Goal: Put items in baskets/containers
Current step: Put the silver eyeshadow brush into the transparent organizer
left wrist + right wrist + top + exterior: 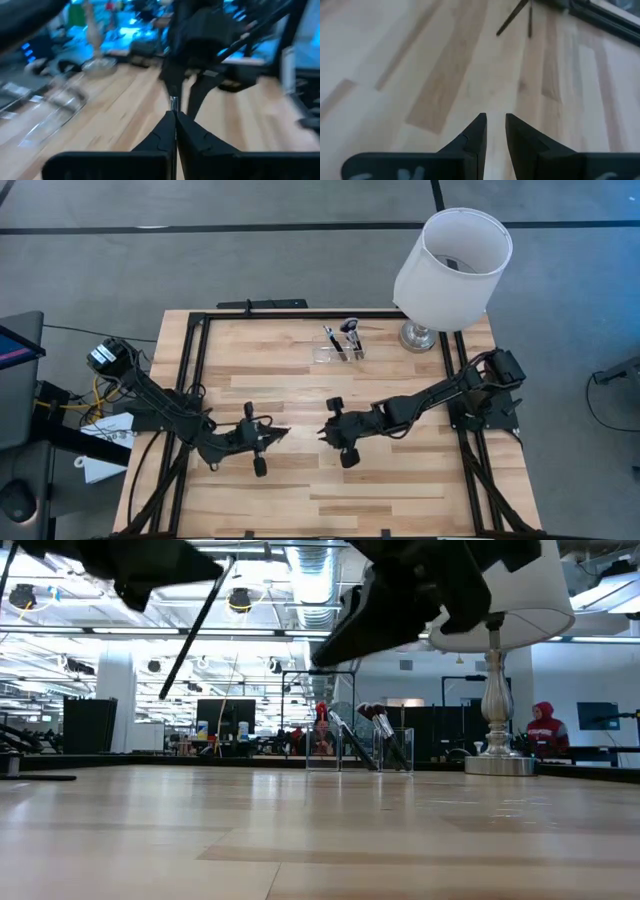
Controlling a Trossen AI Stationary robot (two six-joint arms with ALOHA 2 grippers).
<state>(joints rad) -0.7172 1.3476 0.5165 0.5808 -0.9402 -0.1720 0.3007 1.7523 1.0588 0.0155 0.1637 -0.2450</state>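
My left gripper (pixel 283 432) hovers over the middle of the table, shut on a slim dark brush (pixel 195 630). My right gripper (pixel 322 432) faces it from the right, a short way off. Its fingers (pixel 495 122) are slightly open and hold nothing. The clear organizer (pixel 338 352) stands near the far edge, and three or so brushes (pixel 347 335) stick up out of it, leaning on its walls. The low view shows the organizer (pixel 360 745) with those brushes' heads (pixel 375 720) above its rim. My left gripper pinches the brush between its two fingertips (pixel 167 125), at the brush's upper end. A short silver piece (pixel 173 102) shows just past the tips. The brush hangs slanting below the gripper, its lower end (pixel 165 693) well clear of the table.
A white-shaded lamp (pixel 452 268) stands at the table's far right corner, its base (pixel 497 762) just right of the organizer. Bare wood lies under both grippers and toward the near edge. A black frame (pixel 195 360) runs along the table's sides.
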